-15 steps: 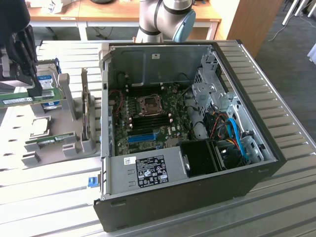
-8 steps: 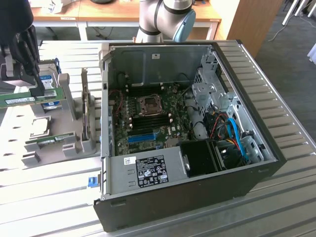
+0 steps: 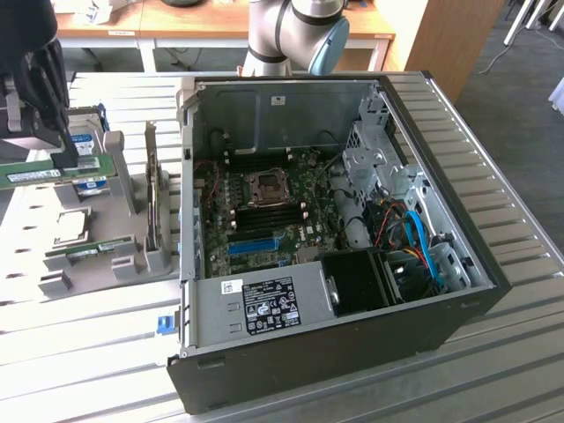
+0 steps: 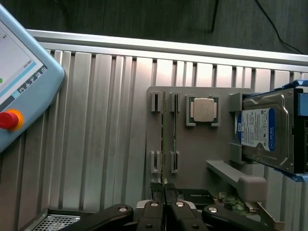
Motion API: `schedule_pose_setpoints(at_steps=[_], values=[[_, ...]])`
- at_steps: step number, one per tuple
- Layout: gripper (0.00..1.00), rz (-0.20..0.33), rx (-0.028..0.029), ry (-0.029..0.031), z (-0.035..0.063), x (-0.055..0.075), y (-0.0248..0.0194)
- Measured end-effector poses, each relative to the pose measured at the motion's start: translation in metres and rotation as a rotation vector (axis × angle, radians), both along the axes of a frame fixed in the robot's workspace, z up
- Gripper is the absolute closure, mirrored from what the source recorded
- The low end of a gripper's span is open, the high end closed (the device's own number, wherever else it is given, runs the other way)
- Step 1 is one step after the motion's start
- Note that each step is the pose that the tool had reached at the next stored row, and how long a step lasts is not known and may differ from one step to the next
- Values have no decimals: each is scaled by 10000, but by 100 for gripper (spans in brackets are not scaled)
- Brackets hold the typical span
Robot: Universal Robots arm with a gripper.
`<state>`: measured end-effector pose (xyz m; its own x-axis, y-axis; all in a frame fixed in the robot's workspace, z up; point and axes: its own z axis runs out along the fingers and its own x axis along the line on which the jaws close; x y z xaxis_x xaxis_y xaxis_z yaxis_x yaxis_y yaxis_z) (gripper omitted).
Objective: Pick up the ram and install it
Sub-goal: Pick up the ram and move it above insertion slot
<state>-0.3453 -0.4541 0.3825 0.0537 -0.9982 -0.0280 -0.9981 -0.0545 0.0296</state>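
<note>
The ram [image 3: 53, 171] is a thin green stick with a pale label. It hangs level above the grey parts holder [image 3: 31, 216], at the exterior view's left of the open computer case [image 3: 423, 115]. My gripper [image 3: 55, 159] is shut on it from above. In the wrist view the fingers [image 4: 153, 211] press together on the ram [image 4: 163, 144], seen edge-on as a thin line over the holder's slots [image 4: 163, 103]. The motherboard [image 3: 264, 203] lies inside the case with dark memory slots [image 3: 264, 217] beside the processor socket.
The holder also carries a silver processor chip [image 4: 202, 109], a blue-labelled hard drive [image 4: 267, 130] and another green stick [image 3: 88, 251]. A teach pendant [image 4: 24, 82] with a red button lies on the slatted table. The arm's base [image 3: 291, 35] stands behind the case.
</note>
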Motion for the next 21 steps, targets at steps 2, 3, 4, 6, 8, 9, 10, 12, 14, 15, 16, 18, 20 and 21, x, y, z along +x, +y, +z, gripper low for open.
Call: schedule_pose_setpoints(at_steps=[2,3,4,6,8,9,10,12,14,15,16,18,20,21], values=[[88,0,0,0,25,0,0],[88,0,0,0,40,0,0],[88,0,0,1,53,0,0],[88,0,0,0,80,0,0],[88,0,0,1,108,0,0],[88,0,0,0,121,0,0],[88,0,0,0,131,0,0],[88,0,0,0,149,0,0],[88,0,1,-1,155,0,0],[88,0,1,-1,155,0,0],[88,0,1,-1,155,0,0],[88,0,0,0,156,0,0],[88,1,-1,1,156,1,0],[88,2,-2,2,158,5,0]])
